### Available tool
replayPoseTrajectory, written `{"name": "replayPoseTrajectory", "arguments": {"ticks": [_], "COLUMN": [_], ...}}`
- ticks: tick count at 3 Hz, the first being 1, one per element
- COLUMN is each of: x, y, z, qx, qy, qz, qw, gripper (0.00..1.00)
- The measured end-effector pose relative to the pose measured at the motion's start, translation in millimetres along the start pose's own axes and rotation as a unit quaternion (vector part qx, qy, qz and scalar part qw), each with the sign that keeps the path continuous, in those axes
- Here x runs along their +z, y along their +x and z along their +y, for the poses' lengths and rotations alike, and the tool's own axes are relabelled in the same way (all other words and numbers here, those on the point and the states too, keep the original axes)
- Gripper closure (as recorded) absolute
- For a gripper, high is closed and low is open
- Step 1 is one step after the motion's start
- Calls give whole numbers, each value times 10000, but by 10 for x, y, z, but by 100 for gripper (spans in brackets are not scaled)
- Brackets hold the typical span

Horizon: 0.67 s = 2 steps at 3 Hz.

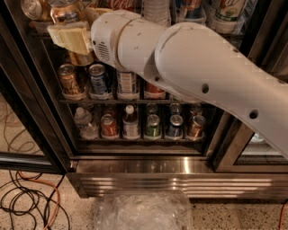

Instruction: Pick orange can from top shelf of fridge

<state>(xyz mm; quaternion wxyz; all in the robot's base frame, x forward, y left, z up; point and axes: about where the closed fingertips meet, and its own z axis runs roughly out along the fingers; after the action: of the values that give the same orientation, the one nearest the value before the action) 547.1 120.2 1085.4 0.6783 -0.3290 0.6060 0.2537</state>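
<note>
We see one cream-fronted gripper (pixel 68 38) at about 10 o'clock in the view, reaching into the tall black-framed glass-door fridge (pixel 38 103) at the level of the thin wire top shelf (pixel 225 30). Whether it is clamped or loose we cannot tell. Its single thick white arm (pixel 193 76) runs off toward 4 o'clock.

One shiny orange-copper aluminium drink can, the orange can (pixel 66 11), stands at the gripper's 12 o'clock, right against it. The gripper's cream front crosses the lower part of the can. The can's long axis runs from 12 to 6 o'clock, nearly upright, with its top end toward 12. A gold-brown patch shows just under the gripper at 6 o'clock, and we cannot tell whether it belongs to the same can.

At the can's 9 o'clock lies one tilted orange-gold can (pixel 31 8), and at its 3 o'clock one red Coca-Cola can (pixel 120 3).

On the middle rack we count three cans and one bottle in view. On the lowest rack's front row we count two clear bottles and four cans.

Below are the stainless steel base (pixel 144 173), one heap of crumpled clear plastic (pixel 141 211), and loose cables (pixel 27 202) at 7 o'clock.
</note>
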Motion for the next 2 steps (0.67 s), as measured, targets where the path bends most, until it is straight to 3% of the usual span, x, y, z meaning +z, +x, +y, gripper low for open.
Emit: {"name": "replayPoseTrajectory", "arguments": {"ticks": [1,2], "x": [51,-63], "y": [9,-19], "z": [-40,-400], "qx": [10,111], "qy": [-303,-689], "qz": [6,-164], "qw": [9995,9974], "gripper": [100,100]}}
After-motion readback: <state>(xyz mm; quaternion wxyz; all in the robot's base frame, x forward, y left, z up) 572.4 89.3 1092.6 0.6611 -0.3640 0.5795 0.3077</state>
